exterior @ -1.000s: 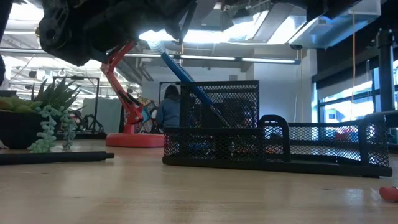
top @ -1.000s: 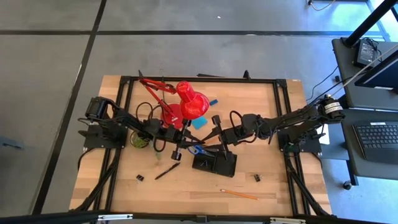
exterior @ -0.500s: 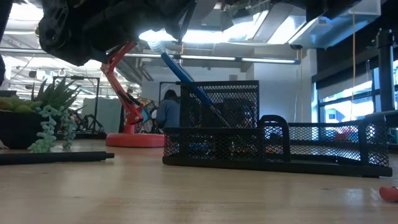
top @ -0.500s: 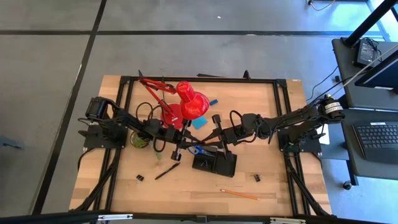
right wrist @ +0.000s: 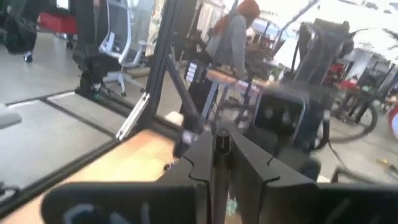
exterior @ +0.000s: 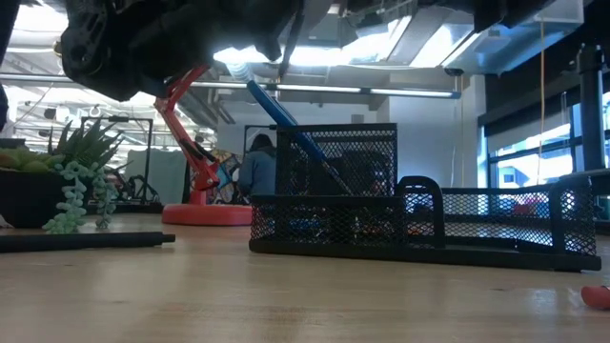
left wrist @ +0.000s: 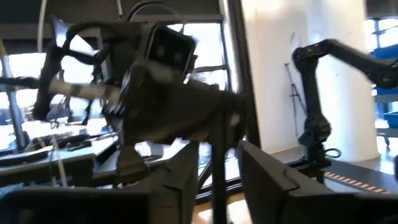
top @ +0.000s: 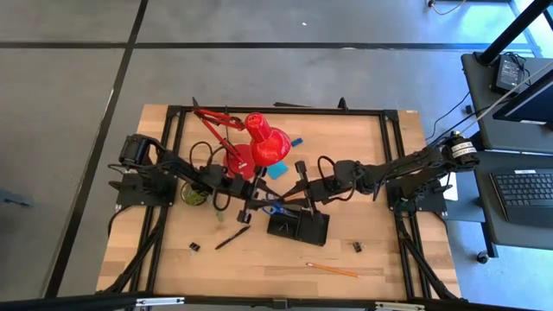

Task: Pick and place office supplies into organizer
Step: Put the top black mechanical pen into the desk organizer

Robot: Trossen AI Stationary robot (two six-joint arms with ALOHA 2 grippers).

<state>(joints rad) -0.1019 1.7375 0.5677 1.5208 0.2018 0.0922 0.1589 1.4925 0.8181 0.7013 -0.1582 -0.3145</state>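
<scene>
High over the table's middle my two grippers meet tip to tip. My right gripper (top: 294, 197) (right wrist: 219, 171) is shut on a thin black pen (right wrist: 219, 144). My left gripper (top: 251, 206) (left wrist: 221, 186) is open, and the same pen (left wrist: 216, 158) stands in the gap between its fingers. The black mesh organizer (top: 298, 226) (exterior: 419, 224) rests on the table just nearer than the grippers. Blue-handled scissors (exterior: 286, 119) lean out of its tall compartment. A second black pen (top: 232, 238) (exterior: 86, 241) lies flat to its left. My right gripper pinches the black pen's shaft (right wrist: 219, 152) between its two fingers. The fingers come level from the table's right and lie across the pen. The pen stands roughly upright, one end (right wrist: 221, 134) showing past the fingers, lifted clear of the table.
A red desk lamp (top: 259, 142) stands behind the grippers, and a green plant (top: 193, 196) (exterior: 67, 181) under my left arm. A light-blue note pad (top: 276, 170) and a blue eraser (top: 296, 142) lie behind. Two binder clips (top: 194, 247) (top: 356, 247) and an orange pencil (top: 333, 270) lie near the front.
</scene>
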